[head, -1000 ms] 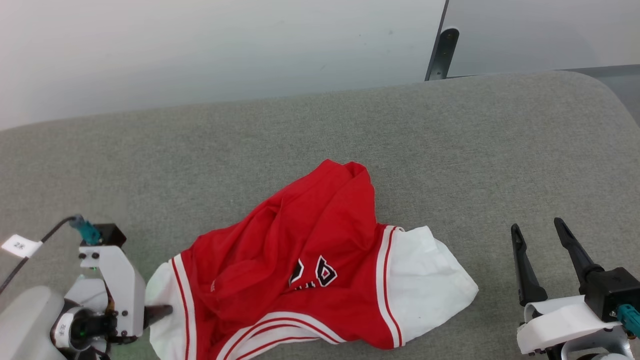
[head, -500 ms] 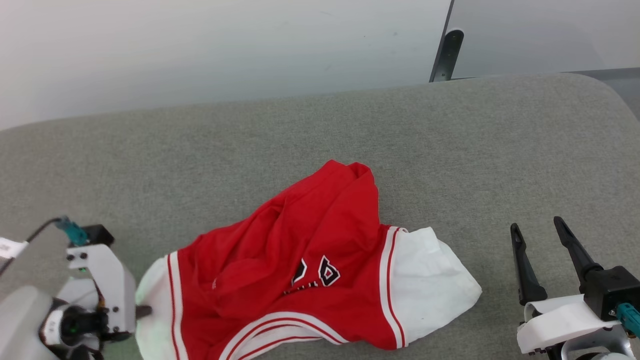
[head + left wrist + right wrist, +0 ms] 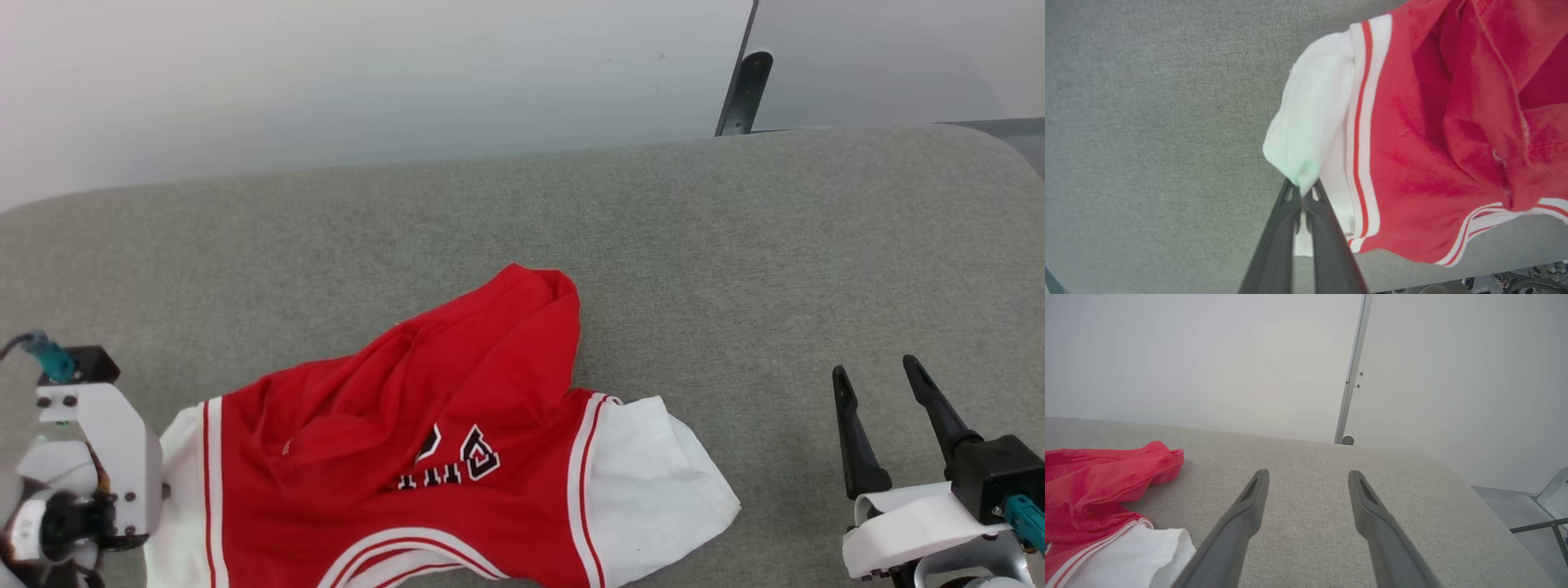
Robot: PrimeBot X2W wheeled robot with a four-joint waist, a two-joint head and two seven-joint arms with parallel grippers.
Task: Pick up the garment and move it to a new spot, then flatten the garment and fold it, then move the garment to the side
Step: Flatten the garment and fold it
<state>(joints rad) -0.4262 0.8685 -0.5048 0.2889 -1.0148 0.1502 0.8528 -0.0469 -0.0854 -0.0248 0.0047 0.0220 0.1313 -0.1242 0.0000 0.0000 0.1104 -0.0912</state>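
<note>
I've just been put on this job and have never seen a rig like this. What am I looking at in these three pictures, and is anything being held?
You are looking at a two-armed robot working at a grey padded surface. The wide picture comes from a camera on its head, looking down. The other two come from cameras on its wrists, each looking along that arm's own two dark fingers. One thing lies on the surface: a crumpled red jersey with white sleeves and black numerals. The left tool is shut, pinching the edge of one white sleeve, as the left wrist picture shows. The right tool is open and holds nothing; it is off to the side of the jersey's other sleeve, apart from it.
</note>
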